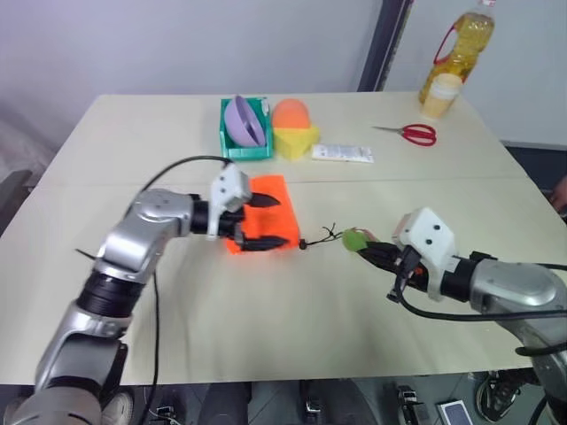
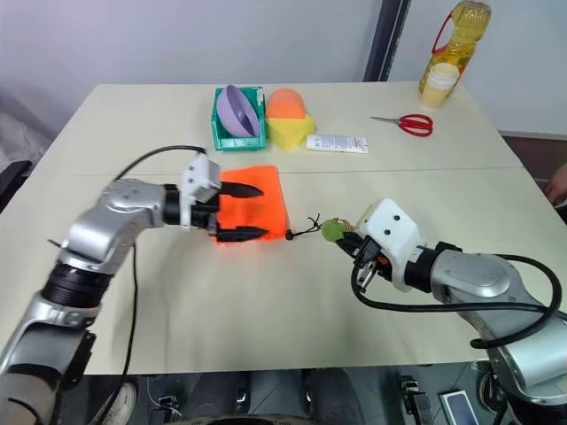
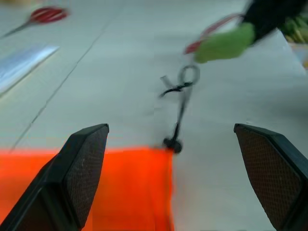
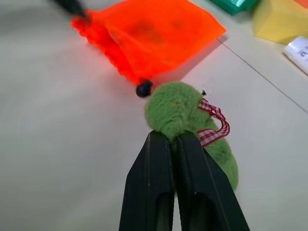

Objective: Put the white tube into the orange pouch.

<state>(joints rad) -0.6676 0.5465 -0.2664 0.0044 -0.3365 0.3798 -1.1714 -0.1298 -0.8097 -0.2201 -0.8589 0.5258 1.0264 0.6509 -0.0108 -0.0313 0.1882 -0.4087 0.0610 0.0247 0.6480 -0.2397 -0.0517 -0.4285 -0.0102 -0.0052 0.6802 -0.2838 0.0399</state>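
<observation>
Here, left pincer [image 1: 266,221] wide open over orange pouch [image 1: 270,197]; right pincer [image 4: 174,144] shut on green tag [image 4: 175,111].

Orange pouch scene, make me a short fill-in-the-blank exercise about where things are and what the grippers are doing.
1. The right gripper is shut on the fuzzy ____ tag at the drawstring's end.
2. The left gripper hovers over the orange pouch with its jaws ____.
3. The purple bowl sits in a ____ bin.
4. The red scissors lie near the bottle of ____.

Missing words: green; open; green; oil
</observation>
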